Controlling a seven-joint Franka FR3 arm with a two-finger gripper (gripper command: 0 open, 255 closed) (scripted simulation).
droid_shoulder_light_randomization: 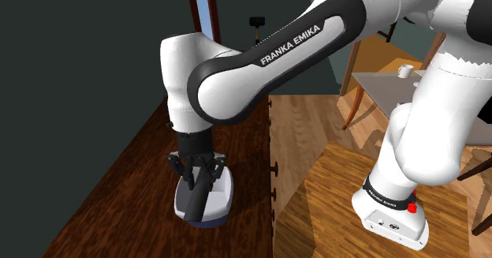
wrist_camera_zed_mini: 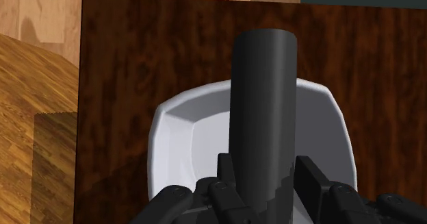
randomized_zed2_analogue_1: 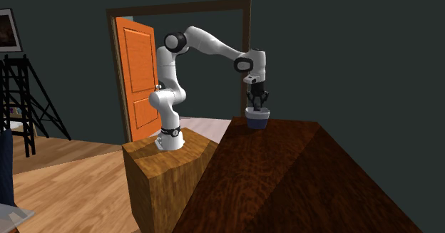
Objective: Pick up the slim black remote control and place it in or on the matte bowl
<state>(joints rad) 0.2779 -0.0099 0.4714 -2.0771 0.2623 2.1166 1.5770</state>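
Observation:
The slim black remote [wrist_camera_zed_mini: 263,113] is clasped between my gripper's [wrist_camera_zed_mini: 263,188] black fingers [wrist_camera_zed_mini: 226,178] and sticks out well past them. Straight below it sits a pale grey-white bowl [wrist_camera_zed_mini: 179,130] on the dark wooden table [wrist_camera_zed_mini: 137,65]. In the shoulder view my gripper [droid_shoulder_light_randomization: 199,173] hangs over the bowl [droid_shoulder_light_randomization: 222,195] with the remote [droid_shoulder_light_randomization: 199,197] pointing out over it; its far end reaches past the rim. In the second exterior view the gripper [randomized_zed2_analogue_1: 257,102] stands just over the bowl [randomized_zed2_analogue_1: 257,117] at the table's far end.
The dark table's edge [droid_shoulder_light_randomization: 270,162] runs beside a light wooden stand [droid_shoulder_light_randomization: 331,209] holding the arm's base [droid_shoulder_light_randomization: 392,209]. An orange door [randomized_zed2_analogue_1: 137,75] stands open behind the arm. A small table with a white cup [droid_shoulder_light_randomization: 404,70] is at the shoulder view's right.

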